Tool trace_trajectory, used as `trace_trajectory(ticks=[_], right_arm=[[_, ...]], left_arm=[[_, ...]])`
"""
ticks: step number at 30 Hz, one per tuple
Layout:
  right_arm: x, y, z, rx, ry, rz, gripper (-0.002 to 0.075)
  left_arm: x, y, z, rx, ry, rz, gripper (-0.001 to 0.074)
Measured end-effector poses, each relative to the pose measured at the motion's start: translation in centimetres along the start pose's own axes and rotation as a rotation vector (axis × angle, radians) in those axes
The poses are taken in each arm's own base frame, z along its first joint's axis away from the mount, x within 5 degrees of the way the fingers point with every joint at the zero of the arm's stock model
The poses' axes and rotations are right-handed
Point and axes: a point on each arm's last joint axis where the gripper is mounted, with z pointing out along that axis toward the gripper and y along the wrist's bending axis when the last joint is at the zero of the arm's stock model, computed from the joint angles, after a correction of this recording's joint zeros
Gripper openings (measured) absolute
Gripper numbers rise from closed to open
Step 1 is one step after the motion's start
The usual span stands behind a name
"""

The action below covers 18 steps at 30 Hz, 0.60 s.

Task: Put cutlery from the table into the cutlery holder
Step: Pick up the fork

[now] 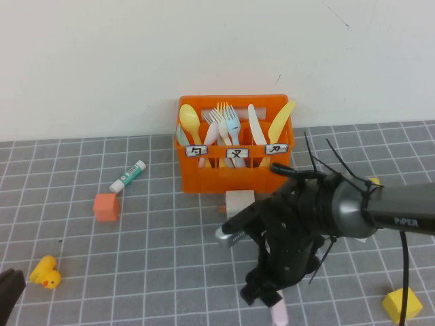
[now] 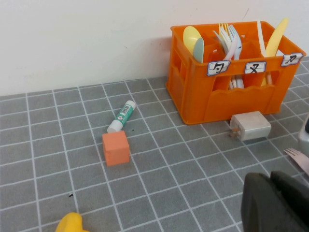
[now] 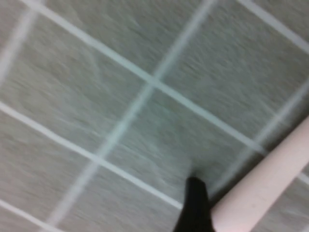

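Our right hand (image 1: 272,299) lowers onto the pink fork (image 1: 279,314) on the near tabletop (image 1: 156,272); grip unclear, so we should centre first. Left hand (image 1: 8,288) parked.

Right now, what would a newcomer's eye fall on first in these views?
The bright orange cutlery holder against the back wall, with spoons, forks and knives standing in it. Next, the black right arm stretching across the front right, its right tool low over the table by a pale pink fork. The left tool sits at the front left corner, near a yellow duck.
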Motion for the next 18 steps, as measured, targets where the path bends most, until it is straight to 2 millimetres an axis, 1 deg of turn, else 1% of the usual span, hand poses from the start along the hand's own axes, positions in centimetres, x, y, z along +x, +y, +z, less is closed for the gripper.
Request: trace_trajectory(ticks=[5, 10, 13, 18], right_arm=[[0.4, -0.3, -0.1, 0.1, 0.05, -0.095, 0.0505], [0.6, -0.3, -0.2, 0.114, 0.074, -0.127, 0.0505], [0.9, -0.1, -0.2, 0.098, 0.101, -0.138, 0.0505], [1.4, 0.6, 0.1, 0.013, 0.128, -0.189, 0.0505]], left_arm=[[0.0, 0.0, 0.0, -0.005, -0.003, 0.008, 0.0], [0.0, 0.1, 0.0, -0.008, -0.004, 0.016, 0.0], [-0.1, 0.1, 0.0, -0.011, -0.006, 0.024, 0.0], [-0.1, 0.1, 0.0, -0.014, -0.007, 0.03, 0.0]])
